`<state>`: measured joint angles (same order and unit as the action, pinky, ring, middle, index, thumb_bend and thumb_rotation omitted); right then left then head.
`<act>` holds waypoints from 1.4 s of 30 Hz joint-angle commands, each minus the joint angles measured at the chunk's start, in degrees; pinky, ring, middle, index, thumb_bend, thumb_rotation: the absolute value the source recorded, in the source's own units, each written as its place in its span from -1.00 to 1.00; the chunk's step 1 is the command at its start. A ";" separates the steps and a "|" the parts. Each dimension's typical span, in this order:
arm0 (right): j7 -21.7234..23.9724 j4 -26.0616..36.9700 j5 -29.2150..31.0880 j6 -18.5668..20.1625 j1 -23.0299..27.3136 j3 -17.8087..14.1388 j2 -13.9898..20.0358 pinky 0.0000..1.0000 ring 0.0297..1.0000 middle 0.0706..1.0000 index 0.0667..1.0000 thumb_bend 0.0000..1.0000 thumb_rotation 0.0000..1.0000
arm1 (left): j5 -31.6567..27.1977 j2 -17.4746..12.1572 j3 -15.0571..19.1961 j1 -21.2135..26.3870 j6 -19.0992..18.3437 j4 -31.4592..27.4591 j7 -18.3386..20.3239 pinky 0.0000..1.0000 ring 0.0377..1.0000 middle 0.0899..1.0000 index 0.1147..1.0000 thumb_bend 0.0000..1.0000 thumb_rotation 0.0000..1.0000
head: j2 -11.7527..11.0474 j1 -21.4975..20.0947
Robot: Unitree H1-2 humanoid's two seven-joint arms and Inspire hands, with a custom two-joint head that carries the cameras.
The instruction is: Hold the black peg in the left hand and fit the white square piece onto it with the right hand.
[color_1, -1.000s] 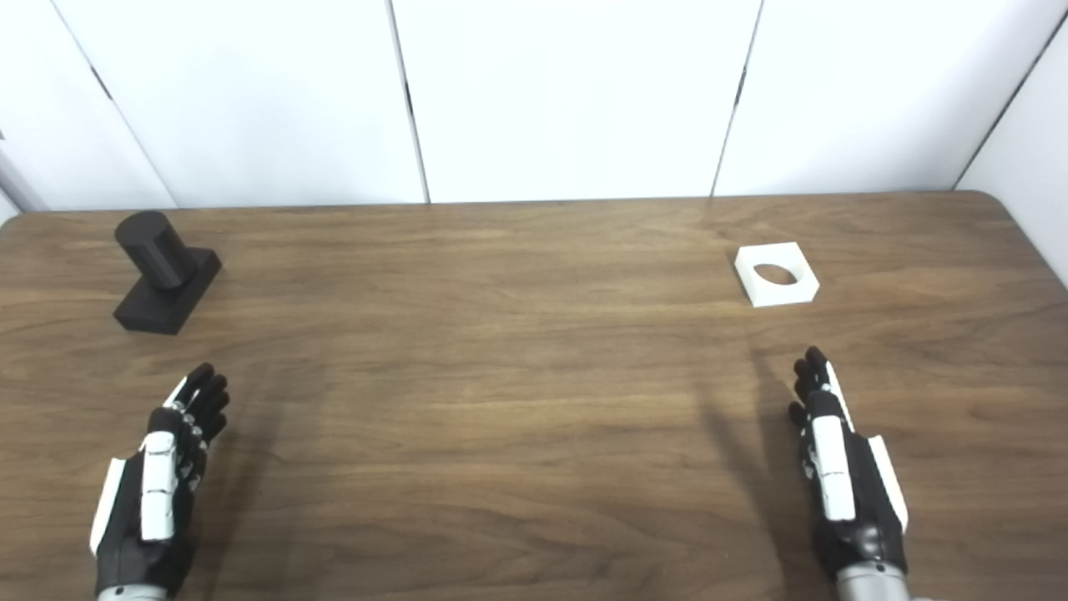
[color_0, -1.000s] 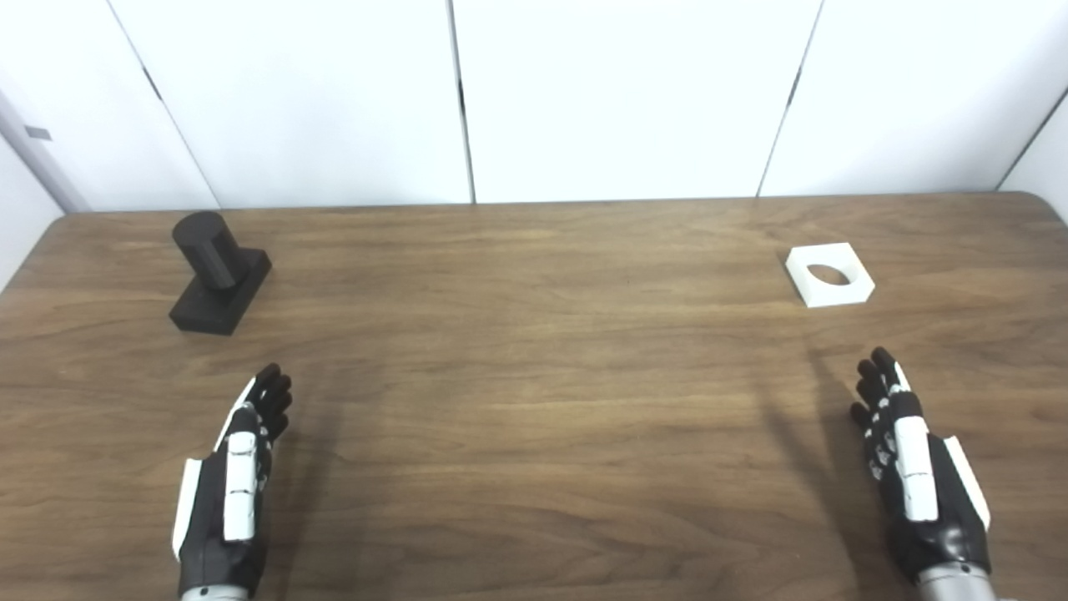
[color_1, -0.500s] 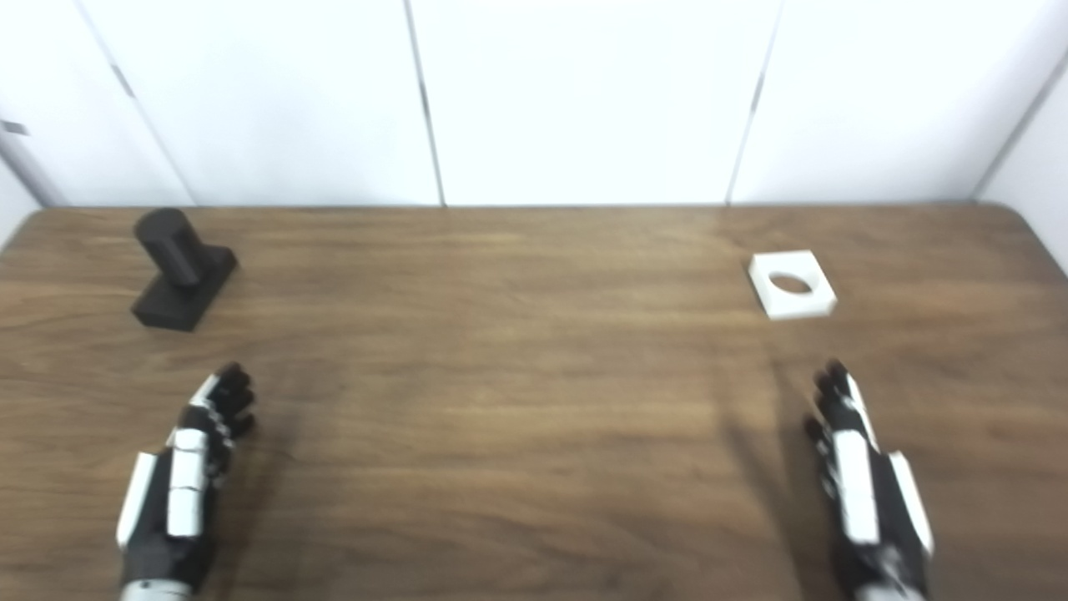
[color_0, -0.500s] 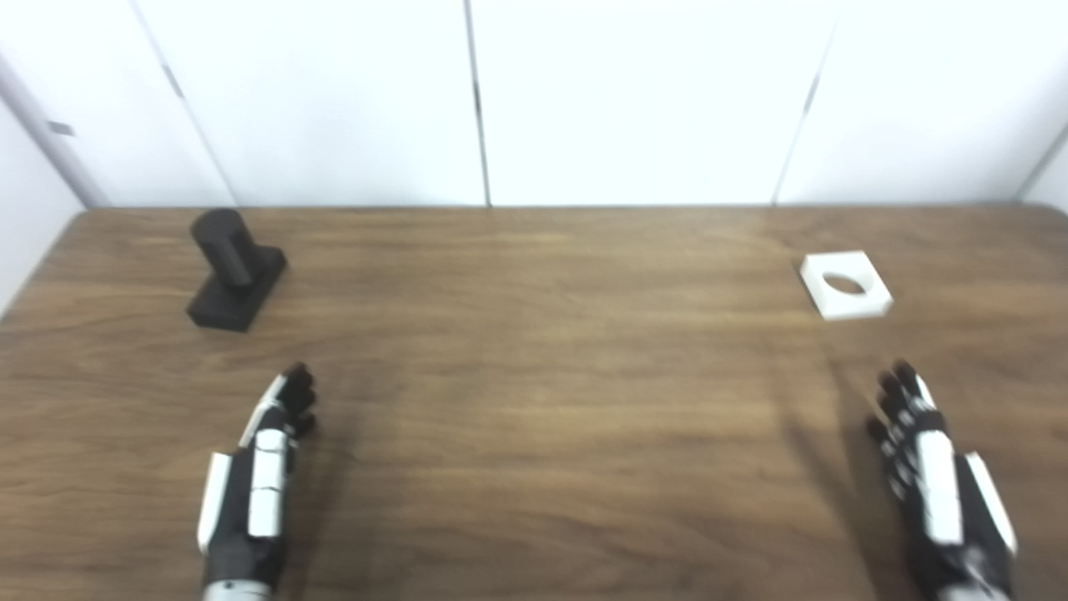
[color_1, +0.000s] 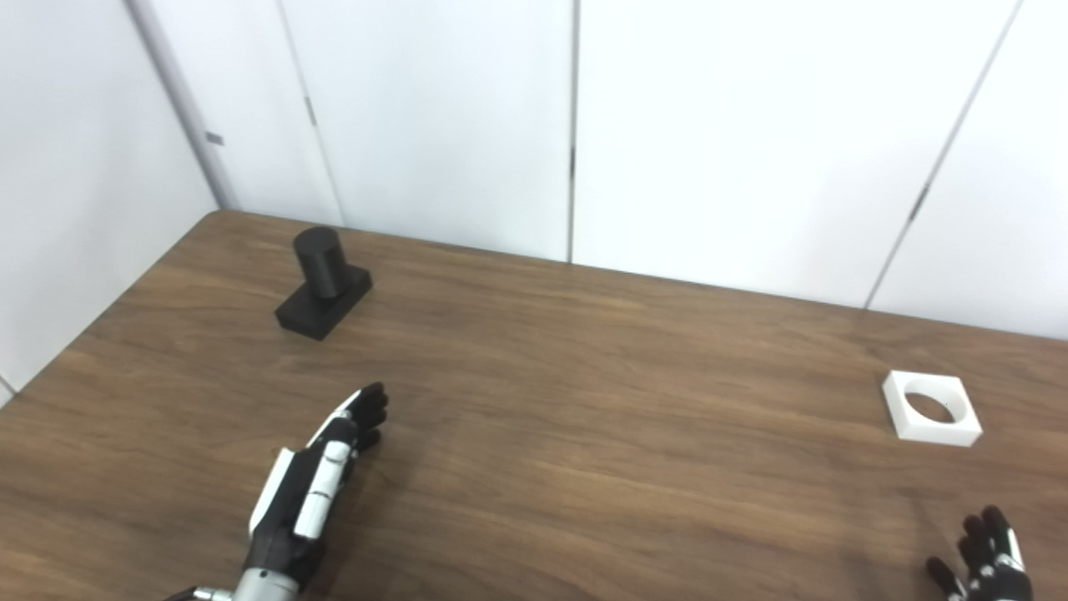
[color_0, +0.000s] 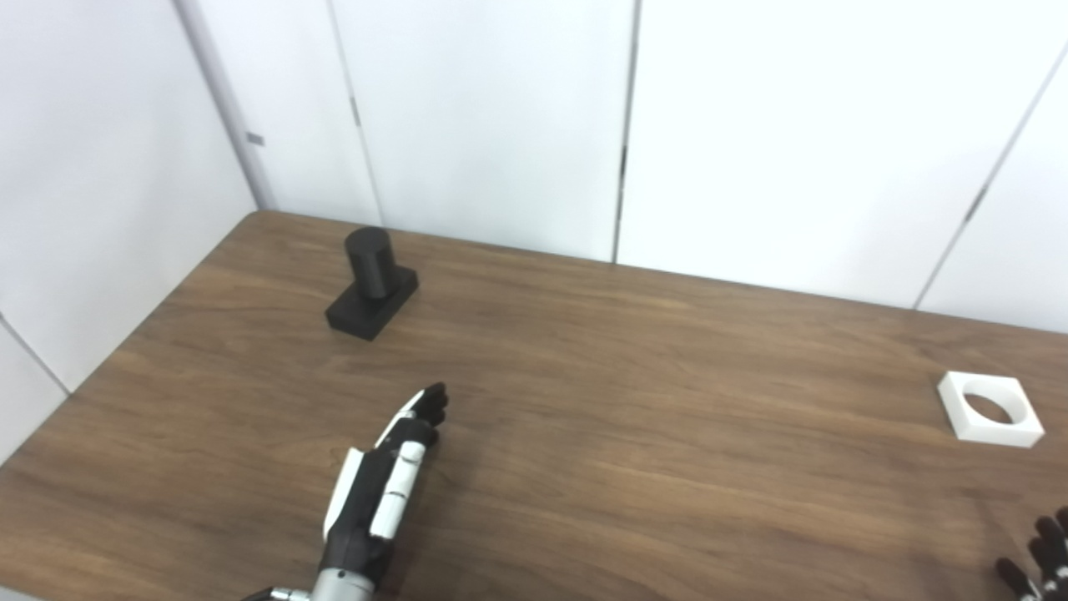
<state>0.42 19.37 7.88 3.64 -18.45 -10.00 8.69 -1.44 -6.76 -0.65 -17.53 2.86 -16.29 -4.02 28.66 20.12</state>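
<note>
Nothing of the task is done yet: both pieces lie untouched on the bench [color_1: 534,467]. The black peg [color_1: 324,282] stands upright on its base, well ahead of the left hand [color_1: 313,488], whose fingers are extended and hold nothing. The white square piece [color_1: 932,407] lies flat, far to the right of the black peg, its round hole empty. The right hand [color_1: 984,555] shows only spread fingertips at the frame edge, empty. Grasping both and fitting remain.

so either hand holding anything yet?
Nothing held. Left hand and right hand are open over the table; black peg and white square piece sit untouched.
</note>
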 commanded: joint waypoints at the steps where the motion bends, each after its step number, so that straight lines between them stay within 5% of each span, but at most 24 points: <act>1: -0.49 -0.30 -0.86 -2.10 0.71 -0.82 0.29 0.98 0.95 0.86 0.91 0.17 1.00 | 1.47 3.99 -0.67 -0.19 1.51 -0.08 -0.86 0.80 0.85 0.83 0.80 0.12 0.92 | -0.22 0.61; 13: 0.46 -2.34 3.06 -3.41 1.24 -1.72 -0.18 0.88 0.92 0.86 0.90 0.05 1.00 | 4.12 4.16 -2.83 0.14 1.07 1.18 -3.50 0.86 0.86 0.82 0.79 0.07 0.90 | -2.39 2.58; 18: 0.44 -3.23 2.70 -4.18 1.50 -1.62 -0.07 0.89 0.91 0.86 0.90 0.04 1.00 | 8.41 3.85 -3.30 0.65 0.53 1.11 -5.33 0.88 0.88 0.84 0.80 0.10 0.74 | -2.45 2.32; 20: 0.18 -3.49 2.28 -4.53 1.55 -1.59 -0.20 0.88 0.91 0.85 0.88 0.03 1.00 | 12.91 3.63 -3.40 1.01 0.20 0.24 -6.82 0.78 0.85 0.85 0.83 -0.01 0.48 | -2.50 2.24; 24: 0.13 -4.13 1.61 -5.05 1.64 -1.45 -0.14 0.86 0.89 0.84 0.88 0.04 1.00 | 25.86 4.28 -2.52 2.73 -5.09 -2.61 -11.62 0.72 0.78 0.77 0.76 0.14 0.06 | -2.61 2.01; 30: 0.01 -4.55 0.49 -5.53 1.79 -1.18 -0.18 0.88 0.89 0.83 0.86 0.08 1.00 | 38.53 3.01 0.08 7.61 -16.08 -5.71 -14.76 0.72 0.80 0.81 0.74 0.51 -0.19 | -2.64 1.60; 36: -0.19 -3.96 -0.69 -5.03 1.67 -0.75 -0.28 0.88 0.85 0.78 0.83 0.07 1.00 | 44.05 -1.17 3.31 13.95 -24.38 -5.83 -12.26 0.62 0.83 0.84 0.80 0.73 0.04 | -2.42 1.15; 42: -0.29 -3.84 -0.68 -4.73 1.47 -0.65 -0.19 0.92 0.86 0.78 0.81 0.07 1.00 | 47.44 -3.02 5.21 18.74 -28.08 -3.13 -11.04 0.73 0.90 0.86 0.78 0.83 0.08 | -2.14 0.67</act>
<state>-0.06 15.03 7.53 -1.22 -16.97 -10.66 8.51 44.14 -8.40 3.77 -0.24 -24.59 -19.58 -14.45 26.45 20.83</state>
